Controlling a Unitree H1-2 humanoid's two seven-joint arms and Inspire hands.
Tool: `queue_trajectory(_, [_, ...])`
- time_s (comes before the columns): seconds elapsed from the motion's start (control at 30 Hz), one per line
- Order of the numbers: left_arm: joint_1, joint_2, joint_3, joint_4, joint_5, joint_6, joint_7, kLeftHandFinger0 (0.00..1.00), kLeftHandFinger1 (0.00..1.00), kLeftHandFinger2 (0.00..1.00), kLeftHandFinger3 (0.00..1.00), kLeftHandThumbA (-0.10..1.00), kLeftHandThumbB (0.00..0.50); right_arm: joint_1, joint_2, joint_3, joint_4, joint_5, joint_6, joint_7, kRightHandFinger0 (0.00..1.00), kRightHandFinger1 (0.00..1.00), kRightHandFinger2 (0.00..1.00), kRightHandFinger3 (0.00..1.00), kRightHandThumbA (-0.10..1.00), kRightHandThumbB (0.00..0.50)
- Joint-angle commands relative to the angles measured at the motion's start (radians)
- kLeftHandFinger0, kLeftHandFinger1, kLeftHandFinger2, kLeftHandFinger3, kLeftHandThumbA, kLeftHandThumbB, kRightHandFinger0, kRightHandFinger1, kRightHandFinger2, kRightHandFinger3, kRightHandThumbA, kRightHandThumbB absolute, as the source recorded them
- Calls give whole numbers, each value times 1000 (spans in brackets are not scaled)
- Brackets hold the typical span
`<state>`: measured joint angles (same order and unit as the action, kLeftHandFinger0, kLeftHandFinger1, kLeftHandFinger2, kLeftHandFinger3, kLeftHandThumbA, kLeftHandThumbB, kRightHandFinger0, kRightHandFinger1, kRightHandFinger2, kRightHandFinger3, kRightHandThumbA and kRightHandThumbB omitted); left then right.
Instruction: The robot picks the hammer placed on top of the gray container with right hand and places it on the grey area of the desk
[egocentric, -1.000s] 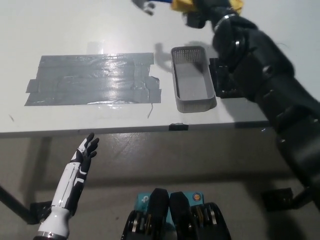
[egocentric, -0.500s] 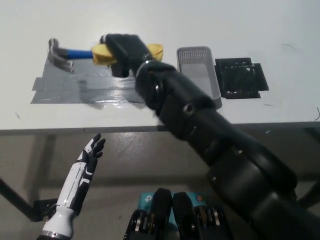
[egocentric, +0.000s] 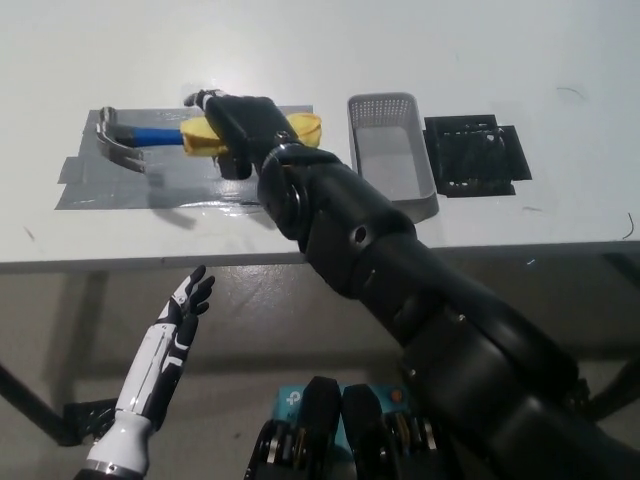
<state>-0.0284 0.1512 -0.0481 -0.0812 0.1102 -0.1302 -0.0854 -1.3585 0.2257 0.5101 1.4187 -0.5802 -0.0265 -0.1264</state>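
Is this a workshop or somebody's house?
Probably a robot test lab: a plain white desk with a taped grey area, a gray container, and a hammer in the robot's right hand.

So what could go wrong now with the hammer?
The right hand holds the hammer by its yellow grip over the grey tape area, with the metal head sticking far out to one side. If the fingers let go while it seems above the tape, the heavy head could drop first and bang the desk. It might also bounce or roll off the tape. The left hand waits in front of the desk edge.
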Motion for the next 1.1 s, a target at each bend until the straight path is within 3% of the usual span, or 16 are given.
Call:
queue_trajectory(0.0, [-13, 7, -6, -39, 4, -4, -9, 1000, 1000, 1000, 1000, 1000, 235, -49, -13, 4, -14, -2, 5, -44, 132, 444, 552, 463, -100, 253])
queue_trajectory(0.03, [-20, 8, -9, -41, 14, -1, -8, 1000, 1000, 1000, 1000, 1000, 225, -36, -27, -7, -14, 8, 10, -48, 377, 601, 690, 595, -100, 238])
queue_trajectory(0.07, [-22, 10, -9, -43, 16, 2, -9, 1000, 1000, 1000, 1000, 1000, 230, -33, -30, -8, -14, 11, 11, -46, 234, 374, 415, 547, -100, 233])
queue_trajectory(0.13, [-21, 11, -9, -46, 16, 8, -9, 1000, 1000, 1000, 1000, 1000, 233, -29, -34, -1, -13, 4, 13, -35, 29, 185, 296, 531, -72, 209])
queue_trajectory(0.17, [-21, 11, -9, -46, 16, 8, -9, 1000, 1000, 1000, 1000, 1000, 233, -29, -34, -1, -13, 4, 14, -34, 3, 139, 250, 531, -72, 207])
queue_trajectory(0.2, [-24, 11, -9, -44, 17, 7, -8, 1000, 1000, 1000, 1000, 1000, 236, -33, -36, 1, -10, 6, 22, 1, 266, 463, 636, 880, 179, 187])
queue_trajectory(0.23, [-29, 10, -10, -40, 19, 6, -7, 1000, 1000, 1000, 1000, 1000, 237, -39, -39, 3, -5, 8, 35, 55, 359, 553, 780, 1000, 287, 231])
queue_trajectory(0.3, [-29, 10, -10, -40, 19, 6, -7, 1000, 1000, 1000, 1000, 1000, 236, -38, -39, 3, -6, 8, 35, 56, 399, 584, 830, 1000, 356, 225])
queue_trajectory(0.33, [-28, 12, -10, -38, 12, 6, -12, 1000, 1000, 1000, 1000, 1000, 243, -47, -39, -19, 1, 35, 68, 149, 915, 1000, 1000, 1000, 563, 359])
queue_trajectory(0.37, [-28, 12, -10, -38, 12, 7, -13, 1000, 1000, 1000, 1000, 1000, 243, -47, -40, -19, 0, 35, 69, 151, 1000, 1000, 1000, 1000, 572, 346])
queue_trajectory(0.87, [-47, 21, -13, -32, 11, 11, -20, 1000, 1000, 1000, 1000, 1000, 228, -40, -74, -25, -8, 45, 50, 175, 1000, 1000, 1000, 1000, 618, 391])
queue_trajectory(0.9, [-50, 17, -13, -29, 5, 14, -20, 1000, 1000, 1000, 1000, 1000, 215, -60, -81, -32, -15, 52, 54, 197, 1000, 1000, 1000, 1000, 726, 447])
queue_trajectory(1.03, [-51, 16, -12, -29, 5, 15, -23, 1000, 1000, 1000, 1000, 1000, 216, -66, -83, -40, -18, 55, 54, 205, 1000, 1000, 1000, 1000, 741, 459])
queue_trajectory(1.07, [-49, 15, -12, -31, 4, 15, -24, 1000, 1000, 1000, 1000, 1000, 224, -88, -90, -86, -33, 102, 43, 232, 1000, 1000, 1000, 1000, 791, 492])
